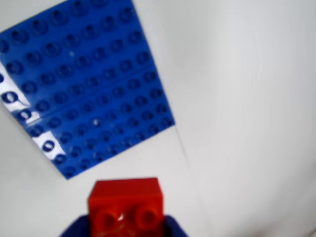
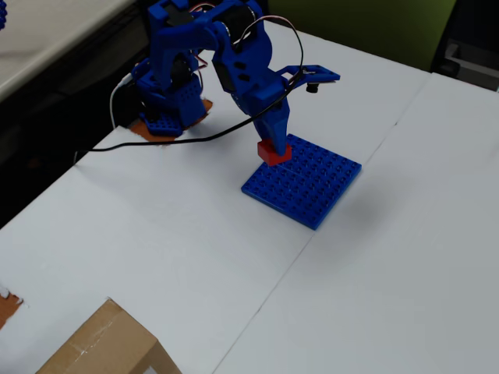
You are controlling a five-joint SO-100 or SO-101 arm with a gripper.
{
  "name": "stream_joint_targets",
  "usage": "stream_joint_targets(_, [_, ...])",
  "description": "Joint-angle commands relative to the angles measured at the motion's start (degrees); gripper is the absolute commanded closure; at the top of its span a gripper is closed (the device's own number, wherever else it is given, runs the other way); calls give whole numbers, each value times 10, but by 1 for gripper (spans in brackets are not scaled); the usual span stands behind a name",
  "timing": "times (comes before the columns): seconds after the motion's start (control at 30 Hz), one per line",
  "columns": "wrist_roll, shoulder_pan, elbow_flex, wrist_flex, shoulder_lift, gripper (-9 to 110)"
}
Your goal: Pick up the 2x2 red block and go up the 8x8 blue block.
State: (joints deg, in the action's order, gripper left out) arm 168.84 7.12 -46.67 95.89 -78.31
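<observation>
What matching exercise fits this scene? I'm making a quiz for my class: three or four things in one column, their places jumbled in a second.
Things:
1. red brick
2. blue plate
3. cardboard box
4. black cable

Places, overhead view:
A. bottom left corner
B. flat on the white table
C. held in the arm's jaws
D. trailing from the arm's gripper end

Pairs: 1-C, 2-B, 3-A, 4-D

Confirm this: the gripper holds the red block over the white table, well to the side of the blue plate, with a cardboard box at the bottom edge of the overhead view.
One thing is wrong. In the overhead view the gripper holds the 2x2 red block at the edge of the 8x8 blue block, not well to its side. The cardboard box does sit at the bottom edge.
</observation>
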Motion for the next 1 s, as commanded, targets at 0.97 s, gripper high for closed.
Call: stream_joint_targets(0.97, [101, -86, 29, -20, 47, 101])
